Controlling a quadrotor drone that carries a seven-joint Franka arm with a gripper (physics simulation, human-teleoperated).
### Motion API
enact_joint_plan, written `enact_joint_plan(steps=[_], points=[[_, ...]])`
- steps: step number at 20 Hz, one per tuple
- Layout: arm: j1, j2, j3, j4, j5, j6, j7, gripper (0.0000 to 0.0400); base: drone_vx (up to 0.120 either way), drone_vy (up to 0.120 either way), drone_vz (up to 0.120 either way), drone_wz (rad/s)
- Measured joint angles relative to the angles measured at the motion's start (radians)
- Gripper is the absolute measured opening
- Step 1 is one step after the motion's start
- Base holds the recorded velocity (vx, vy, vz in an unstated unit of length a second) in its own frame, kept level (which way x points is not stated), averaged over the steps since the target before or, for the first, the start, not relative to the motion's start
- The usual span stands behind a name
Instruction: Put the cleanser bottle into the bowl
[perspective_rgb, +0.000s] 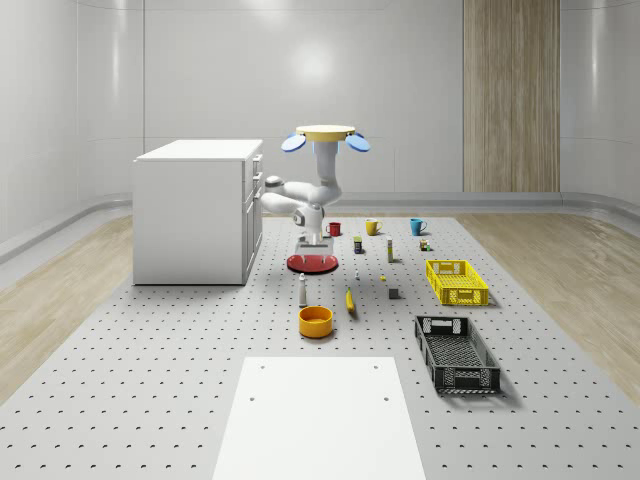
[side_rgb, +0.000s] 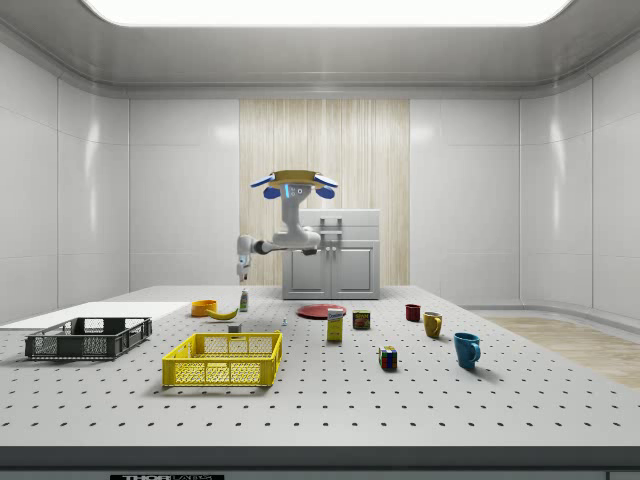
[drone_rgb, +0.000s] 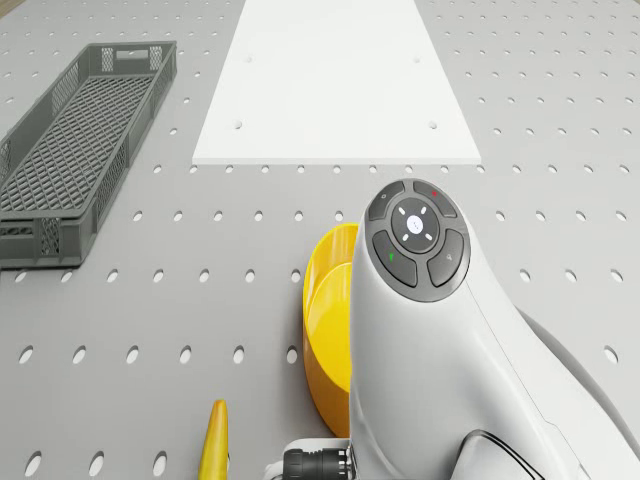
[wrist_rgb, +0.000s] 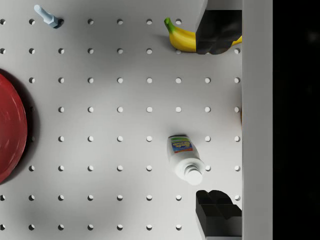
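Drone hovering above the pegboard table, arm reaching down over the cleanser.

The white plastic cleanser bottle (wrist_rgb: 184, 159) stands upright on the grey perforated table (wrist_rgb: 100, 125), between the red plate (wrist_rgb: 9, 127) and the yellow-orange bowl (perspective_rgb: 315, 321); the gripper (wrist_rgb: 218, 120) hangs above it, fingers (wrist_rgb: 218, 215) spread and empty.

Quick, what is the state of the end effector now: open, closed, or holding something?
End effector: open, holding nothing; it hangs above the cleanser bottle, with the drone hovering over the table.
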Motion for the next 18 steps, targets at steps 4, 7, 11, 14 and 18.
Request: enact_joint_plan(steps=[4,7,11,14,18], points=[[0.015,-0.005,0.002,0.005,0.003,0.005,-0.02,0.04,0.0,0.0,-0.05,0.0],[0.038,-0.009,0.004,0.013,0.007,0.01,-0.052,0.04,0.0,0.0,0.0,0.0],[0.068,-0.015,-0.005,0.029,0.002,0.021,-0.097,0.04,0.0,0.0,0.0,0.0],[0.075,-0.019,-0.036,0.042,-0.026,0.037,-0.115,0.04,0.0,0.0,0.0,0.0],[0.076,-0.022,-0.085,0.061,-0.069,0.06,-0.13,0.04,0.0,0.0,0.0,0.0]])
